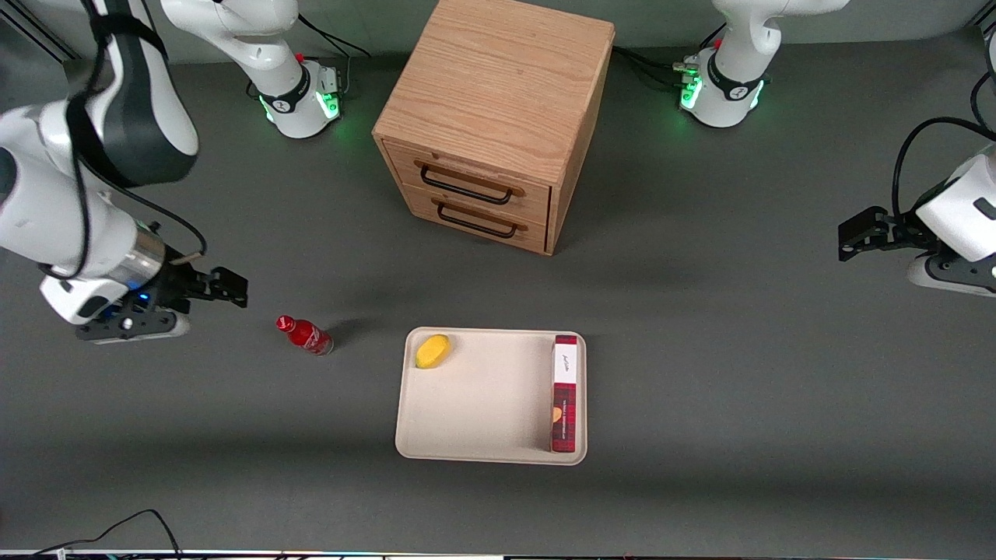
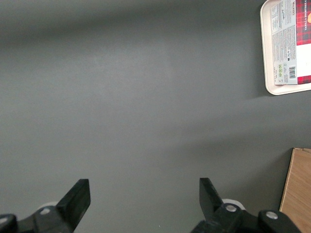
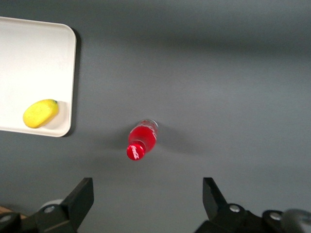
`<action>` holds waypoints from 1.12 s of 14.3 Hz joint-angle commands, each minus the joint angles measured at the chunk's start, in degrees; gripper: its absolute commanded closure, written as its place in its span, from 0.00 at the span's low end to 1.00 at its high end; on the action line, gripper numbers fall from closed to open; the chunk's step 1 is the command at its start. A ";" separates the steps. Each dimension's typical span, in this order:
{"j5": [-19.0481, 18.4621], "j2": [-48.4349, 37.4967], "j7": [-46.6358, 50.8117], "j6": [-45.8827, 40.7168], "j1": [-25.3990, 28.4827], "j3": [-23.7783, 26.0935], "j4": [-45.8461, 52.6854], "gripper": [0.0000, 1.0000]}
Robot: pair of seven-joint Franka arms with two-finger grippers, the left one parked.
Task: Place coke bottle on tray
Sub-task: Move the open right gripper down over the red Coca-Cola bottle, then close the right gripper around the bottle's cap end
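The coke bottle [image 1: 305, 335], small and red with a red cap, stands on the grey table beside the tray, toward the working arm's end. It also shows in the right wrist view [image 3: 142, 140], a short way ahead of the fingers. The beige tray [image 1: 482, 412] lies in front of the cabinet, nearer the front camera; its corner shows in the right wrist view [image 3: 43, 53]. My right gripper [image 1: 230, 288] hovers above the table beside the bottle, apart from it, open and empty [image 3: 148, 198].
A yellow fruit [image 1: 433, 351] and a long red plaid box [image 1: 566, 393] lie in the tray. A wooden two-drawer cabinet [image 1: 498, 117] stands mid-table, farther from the front camera. Cables run along the table's near edge [image 1: 132, 529].
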 commanded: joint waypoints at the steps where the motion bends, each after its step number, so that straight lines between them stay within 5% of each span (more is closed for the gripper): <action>1: -1.35 0.00 4.38 5.07 0.26 1.08 -4.58 0.01; 7: -1.43 0.35 5.17 18.43 0.60 1.17 -14.52 0.02; 16: -3.72 4.83 5.88 23.28 0.96 1.17 -15.76 0.13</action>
